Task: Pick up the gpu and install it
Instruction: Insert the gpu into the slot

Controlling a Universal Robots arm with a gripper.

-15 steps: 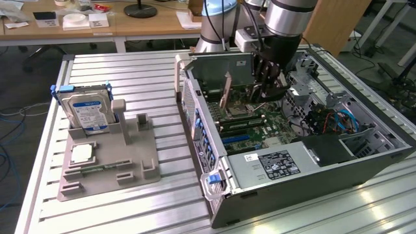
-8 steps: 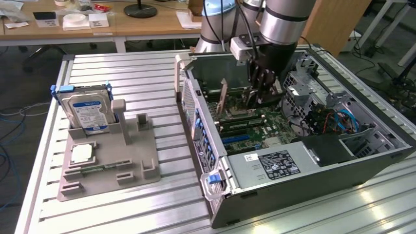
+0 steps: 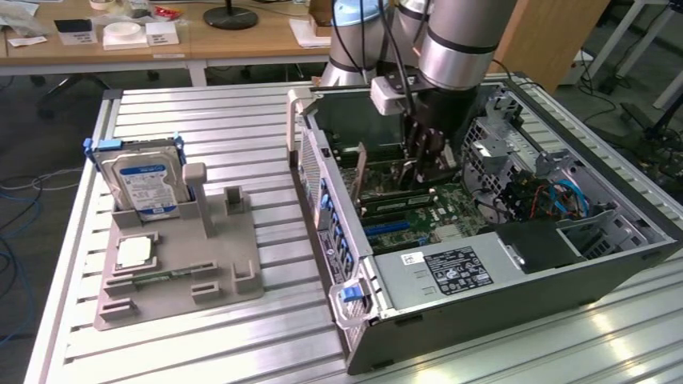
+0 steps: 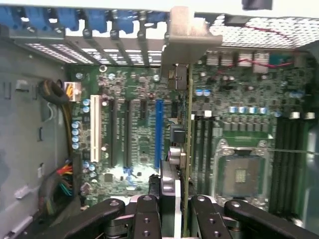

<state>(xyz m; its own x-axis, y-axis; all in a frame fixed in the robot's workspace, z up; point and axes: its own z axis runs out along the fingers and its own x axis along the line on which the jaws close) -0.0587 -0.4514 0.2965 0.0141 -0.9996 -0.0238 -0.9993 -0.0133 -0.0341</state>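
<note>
Exterior view: The arm reaches down into the open PC case (image 3: 491,264), which lies on its side on the slatted bench (image 3: 203,128). The end effector (image 3: 429,170) is inside the case, above the motherboard (image 3: 427,220). I read it as clenched on the gpu (image 3: 393,194), which stands on edge with its metal end bracket (image 3: 361,170) toward the exterior view's left. I cannot tell from here whether the card is seated in a slot. Well apart from the case, at the exterior view's left, the grey fixture (image 3: 213,264) carries the hard drive (image 3: 144,186) upright and the CPU chip (image 3: 133,252) lying flat.

Wrist view: The end effector (image 4: 174,215) has its black fingers (image 4: 145,214) closed on either side of the gpu (image 4: 187,144), seen edge-on. The card runs between the blue slot (image 4: 158,130) and the CPU socket (image 4: 241,175), with its bracket (image 4: 188,35) at the case's rear wall. The card's contact with the board is hidden.
</note>
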